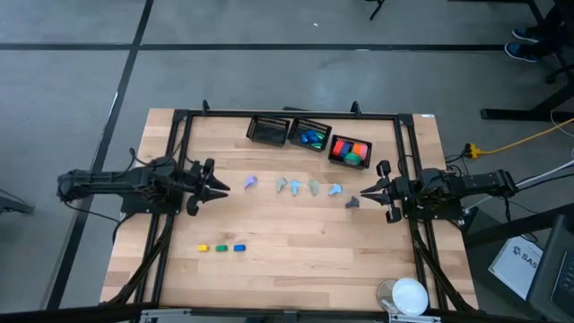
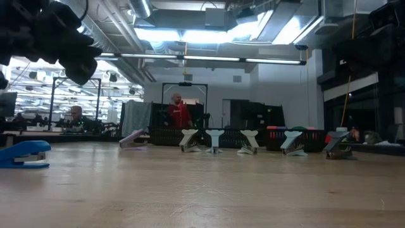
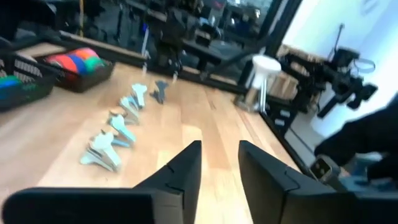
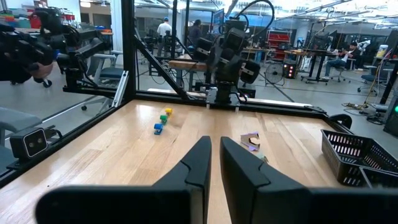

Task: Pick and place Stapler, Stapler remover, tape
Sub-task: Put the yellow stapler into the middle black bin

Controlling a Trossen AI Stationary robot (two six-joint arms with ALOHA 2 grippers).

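**Q:** Blue stapler, low view, near-left edge. What is it doing?

**A:** It is lying flat on the counter point(image 1: 296, 269), w/ nothing touching it. Seen from above, it is sitting at the right end of a short row. The green stapler is sitting in the middle and the yellow stapler at the left end. All three are lying near the front edge, left of ctr, w/ small gaps btwn them.

**Q:** Left tool, status?

**A:** The left tool point(image 1: 222, 187) is hanging above the left side of the counter and pointing inward along the row of claw pieces point(image 1: 296, 186). Its fingers are standing apart w/ a clear gap and are gripping nothing. It is sitting well apart from the stapler row.

**Q:** Right tool?

**A:** The right tool point(image 1: 363, 192) is pointing inward from the right side. Its tip is hanging above the counter near the dark claw piece point(image 1: 352, 203) at the right end of that row. Setting is narrow: the fingers are almost meeting, w/ nothing btwn them.

**Q:** Any other pieces?

**A:** Yes. More blue and green pieces are sitting in the middle basket point(image 1: 310, 127) at the back of the counter. The right basket point(image 1: 350, 138) next to it is holding red, orange and green pieces. The left basket point(image 1: 267, 131), black mesh, is standing beside the middle one.
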